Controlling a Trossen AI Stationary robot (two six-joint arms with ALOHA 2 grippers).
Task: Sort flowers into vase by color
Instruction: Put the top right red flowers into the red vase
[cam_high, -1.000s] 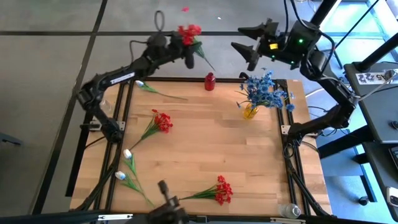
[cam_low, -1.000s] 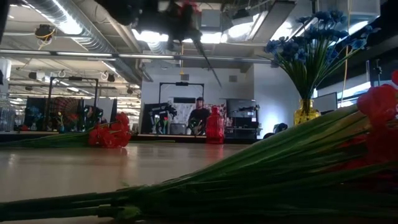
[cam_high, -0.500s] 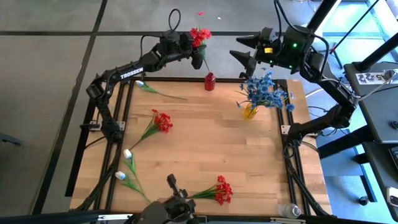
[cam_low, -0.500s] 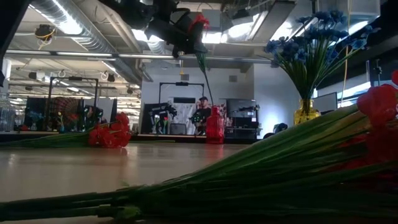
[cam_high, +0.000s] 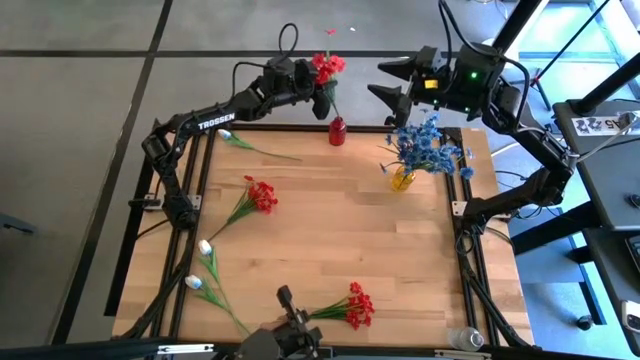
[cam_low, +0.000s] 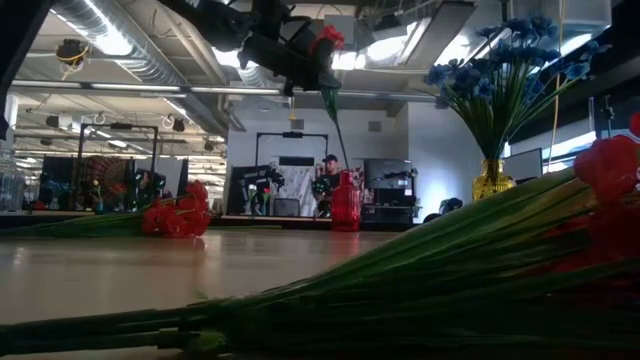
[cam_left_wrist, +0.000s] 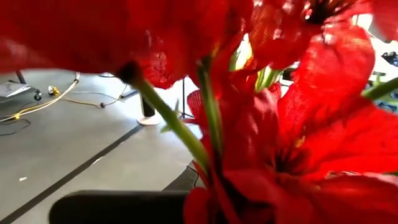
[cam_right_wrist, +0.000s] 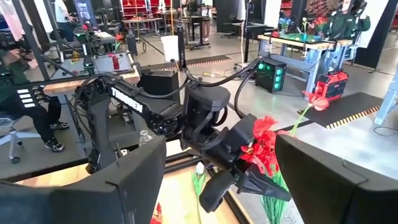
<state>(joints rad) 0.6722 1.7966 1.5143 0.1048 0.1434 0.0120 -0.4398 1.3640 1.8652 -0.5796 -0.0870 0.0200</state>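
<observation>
My left gripper (cam_high: 317, 90) is high over the table's far edge, shut on a red flower spray (cam_high: 327, 68). The blossoms stand above the fingers and the green stem (cam_low: 334, 125) hangs down toward the small red vase (cam_high: 338, 131). Red blossoms (cam_left_wrist: 298, 124) fill the left wrist view. My right gripper (cam_high: 392, 82) hovers open above the blue flowers (cam_high: 428, 143), which stand in a yellow vase (cam_high: 402, 180). On the table lie two red sprays (cam_high: 261, 194) (cam_high: 356, 305) and white sprays (cam_high: 205, 248) (cam_high: 230, 138). My left gripper pinches the red spray's stem just below the blossom head (cam_low: 318, 75), coming roughly level from the table's left side, across the stem. The spray is lifted clear and near upright. Its lower stem end (cam_low: 343, 170) reaches the red vase's mouth; whether it is inside, I cannot tell.
The two vases stand close together near the far edge, the red one (cam_low: 346, 203) left of the yellow one (cam_low: 492, 180). A clear bottle (cam_high: 465, 339) lies at the near right corner. Bare wood (cam_high: 340, 230) spans the table's middle.
My left gripper has moved toward the table's right, carrying the red spray until it hangs over the red vase. The spray has turned from slanted to near upright, its stem end swinging down to the vase mouth. My right gripper shifted slightly early on, then kept still.
</observation>
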